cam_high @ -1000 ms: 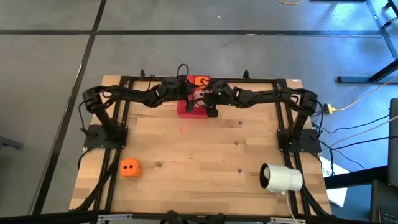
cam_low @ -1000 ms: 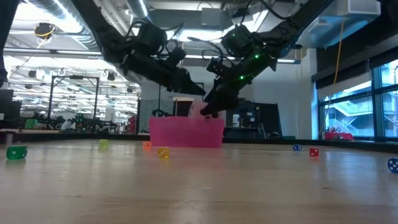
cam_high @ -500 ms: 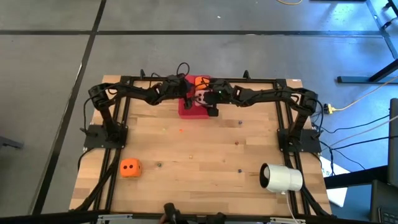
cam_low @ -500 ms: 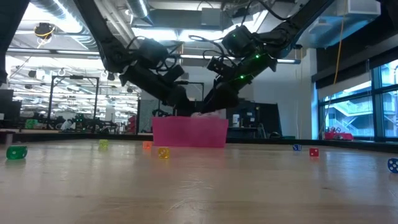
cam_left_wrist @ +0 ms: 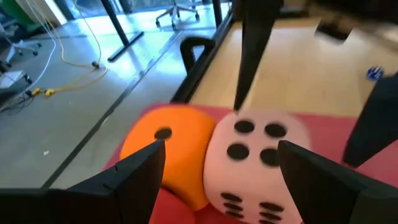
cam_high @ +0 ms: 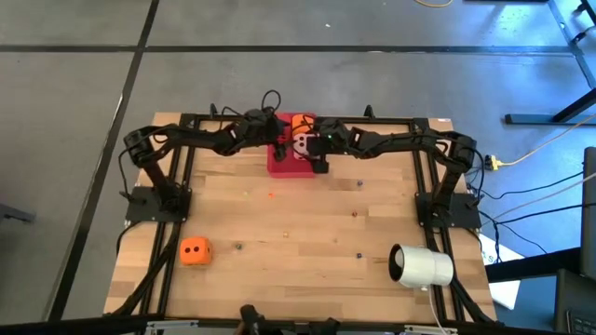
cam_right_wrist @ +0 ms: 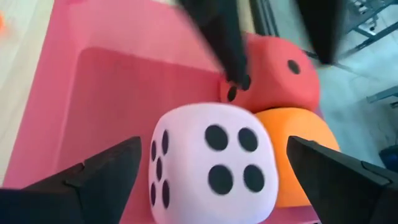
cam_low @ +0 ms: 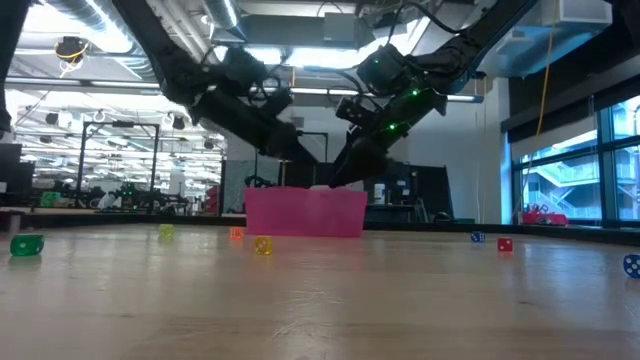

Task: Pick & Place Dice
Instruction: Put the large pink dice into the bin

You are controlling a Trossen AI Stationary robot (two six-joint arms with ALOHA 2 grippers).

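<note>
A flat pink-red tray (cam_high: pixel 284 166) sits near the table's far edge. In it lie the pale pink die (cam_right_wrist: pixel 211 165), the red die (cam_right_wrist: pixel 280 74) and an orange die (cam_right_wrist: pixel 298 149), packed side by side. The second orange die (cam_high: pixel 195 250) rests on the table near the left front. My right gripper (cam_right_wrist: pixel 217 186) is open above the tray, with its fingers wide on either side of the pale pink die and clear of it. My left gripper (cam_left_wrist: pixel 221 186) is open too, hovering over the orange die (cam_left_wrist: pixel 171 146) and the pale pink die (cam_left_wrist: pixel 255 158) from the other side.
A white cylinder (cam_high: pixel 421 266) lies on its side near the table's right front. Several tiny coloured dice are scattered over the wood, among them a green one (cam_low: pixel 27 244) and a yellow one (cam_low: pixel 262 245). The two arms nearly meet over the tray (cam_low: pixel 305 212).
My right gripper has stayed open and barely moved above the pale pink die. That die now lies in the tray beside the others. My left gripper dipped toward the tray and has risen a little again.
</note>
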